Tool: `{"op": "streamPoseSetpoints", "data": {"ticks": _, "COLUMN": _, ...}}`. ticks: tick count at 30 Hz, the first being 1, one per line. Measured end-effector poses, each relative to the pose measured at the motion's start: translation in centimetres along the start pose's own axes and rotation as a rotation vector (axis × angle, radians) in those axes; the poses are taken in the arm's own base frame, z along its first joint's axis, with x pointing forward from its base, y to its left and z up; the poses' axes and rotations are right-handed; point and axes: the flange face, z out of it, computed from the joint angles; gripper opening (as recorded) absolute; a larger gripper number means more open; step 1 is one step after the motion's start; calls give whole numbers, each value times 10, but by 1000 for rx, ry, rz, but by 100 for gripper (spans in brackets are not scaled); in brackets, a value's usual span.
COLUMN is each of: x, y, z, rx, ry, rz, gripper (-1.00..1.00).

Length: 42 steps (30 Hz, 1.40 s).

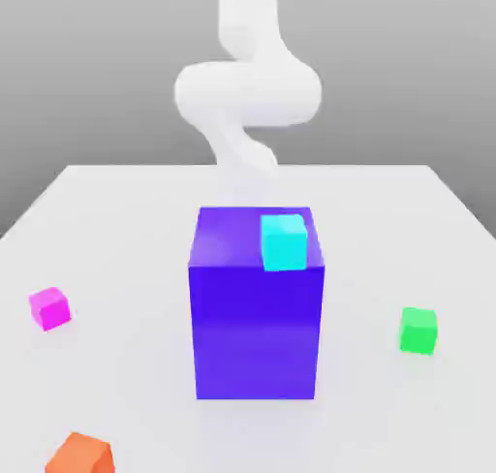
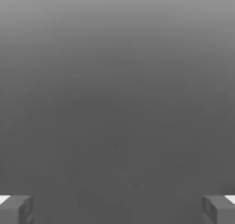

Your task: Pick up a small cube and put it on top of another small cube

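Note:
A small magenta cube [image 1: 49, 307] rests on the white table at the exterior view's left. A small green cube [image 1: 418, 330] of about the same size sits on the table at the exterior view's right. Between them stands a big purple block [image 1: 256, 301]. In the hand view my gripper [image 2: 117, 209] is open, its two grey fingertips [image 2: 16, 209] far apart at opposite edges, with nothing between them and only grey background ahead. The white arm [image 1: 247, 88] rises behind the purple block in the exterior view.
A small cyan cube [image 1: 284, 241] lies on top of the purple block. A small orange cube [image 1: 81, 455] sits at the table's front edge on the exterior view's left. The white table [image 1: 387, 229] spreads around the block.

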Motion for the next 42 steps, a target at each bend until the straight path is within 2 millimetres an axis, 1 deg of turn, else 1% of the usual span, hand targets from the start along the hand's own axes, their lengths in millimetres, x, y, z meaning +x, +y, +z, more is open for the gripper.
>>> {"op": "streamPoseSetpoints", "data": {"ticks": 4, "x": 27, "y": 46, "z": 35, "rx": -31, "ry": -34, "rz": -32, "gripper": 0}}
{"op": "streamPoseSetpoints", "data": {"ticks": 9, "x": 48, "y": 104, "z": 80, "rx": -73, "ry": -84, "rz": -79, "gripper": 0}}
{"op": "streamPoseSetpoints", "data": {"ticks": 13, "x": 56, "y": 150, "z": 116, "rx": -109, "ry": -131, "rz": -123, "gripper": 0}}
{"op": "streamPoseSetpoints", "data": {"ticks": 18, "x": 55, "y": 208, "z": 159, "rx": -153, "ry": -195, "rz": -184, "gripper": 0}}
{"op": "streamPoseSetpoints", "data": {"ticks": 24, "x": 41, "y": 277, "z": 203, "rx": -204, "ry": -282, "rz": -266, "gripper": 0}}
{"op": "streamPoseSetpoints", "data": {"ticks": 30, "x": 15, "y": 344, "z": 236, "rx": -247, "ry": -376, "rz": -356, "gripper": 0}}
{"op": "streamPoseSetpoints", "data": {"ticks": 36, "x": -17, "y": 406, "z": 256, "rx": -280, "ry": -474, "rz": -450, "gripper": 0}}
{"op": "streamPoseSetpoints", "data": {"ticks": 39, "x": -35, "y": 435, "z": 261, "rx": -293, "ry": -524, "rz": -499, "gripper": 0}}
{"op": "streamPoseSetpoints", "data": {"ticks": 42, "x": -54, "y": 464, "z": 262, "rx": -305, "ry": -572, "rz": -543, "gripper": 0}}
